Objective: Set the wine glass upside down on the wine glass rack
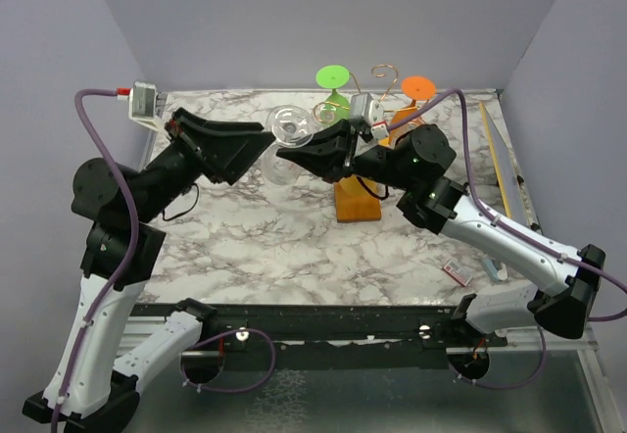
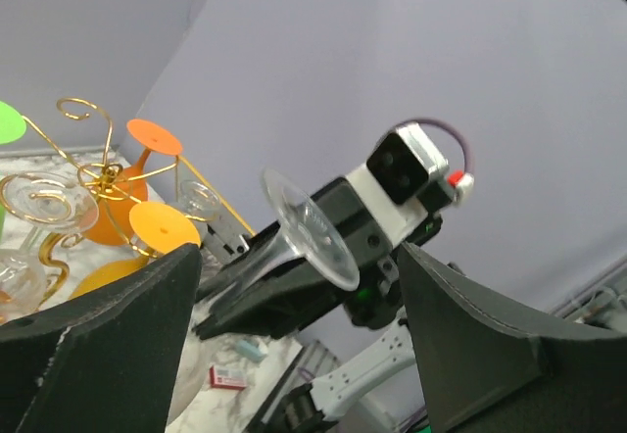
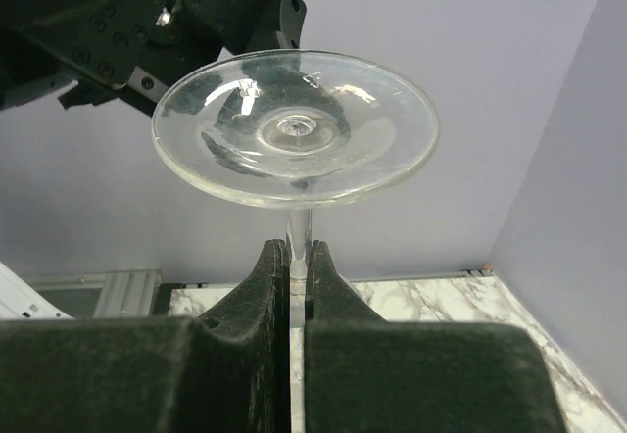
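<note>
Arms: two, meeting over the far middle of the marble table [image 1: 255, 247].
Clear wine glass [image 3: 294, 127]: one, held in the air just left of the rack, between the two grippers.
Glass pointing: foot disc uppermost and tipped toward the right wrist camera. The long axis runs down the stem, leaning rather than plumb, and the bowl is hidden below the fingers.
Right gripper [image 3: 297, 262]: fingers pinched tight on the stem just under the foot.
Left gripper [image 1: 260, 144]: fingers spread wide to either side of the glass, gripping nothing.
Wine glass rack [image 1: 358, 203]: one, at the far middle, standing on its wooden base.
Coloured feet on rack: one green foot disc [image 1: 333, 75] and two orange foot discs [image 2: 155, 137]. I cannot tell the full count of glasses.
</note>
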You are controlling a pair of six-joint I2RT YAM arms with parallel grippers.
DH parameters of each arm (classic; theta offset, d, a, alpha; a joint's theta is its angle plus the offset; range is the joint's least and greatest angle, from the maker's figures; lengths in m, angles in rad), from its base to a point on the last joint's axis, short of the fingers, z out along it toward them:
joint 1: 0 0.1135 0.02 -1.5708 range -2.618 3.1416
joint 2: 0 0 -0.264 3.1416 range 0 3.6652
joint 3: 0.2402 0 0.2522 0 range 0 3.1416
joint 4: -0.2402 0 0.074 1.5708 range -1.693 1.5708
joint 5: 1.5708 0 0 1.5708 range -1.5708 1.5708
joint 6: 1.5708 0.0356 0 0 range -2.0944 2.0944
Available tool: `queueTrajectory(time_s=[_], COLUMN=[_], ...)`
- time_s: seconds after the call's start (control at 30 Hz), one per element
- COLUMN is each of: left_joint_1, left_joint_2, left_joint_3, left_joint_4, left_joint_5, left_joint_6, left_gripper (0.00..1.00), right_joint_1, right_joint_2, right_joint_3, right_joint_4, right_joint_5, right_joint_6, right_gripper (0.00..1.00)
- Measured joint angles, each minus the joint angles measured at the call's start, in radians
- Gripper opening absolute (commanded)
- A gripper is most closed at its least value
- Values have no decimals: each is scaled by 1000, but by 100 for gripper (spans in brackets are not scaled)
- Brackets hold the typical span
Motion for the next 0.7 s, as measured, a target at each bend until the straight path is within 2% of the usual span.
queueTrajectory(time_s=[0.1,0.3,0.43,0.6,0.7], left_joint_1=[0,0,0,0,0], left_joint_2=[63,123,126,107,107], left_joint_3=[75,89,86,88,101], left_joint_4=[-63,-143,-185,-201,-215], left_joint_5=[-39,-96,-145,-187,-196], left_joint_6=[-85,-167,-182,-180,-179], left_gripper=[70,41,25,17,0], right_joint_1=[0,0,0,0,0], right_joint_2=[23,76,89,94,95], right_joint_3=[12,17,17,17,17], right_joint_4=[3,5,1,-3,-2], right_joint_5=[1,2,8,14,17], right_joint_6=[-29,-74,-97,-118,-124], right_gripper=[1,1,1,1,1])
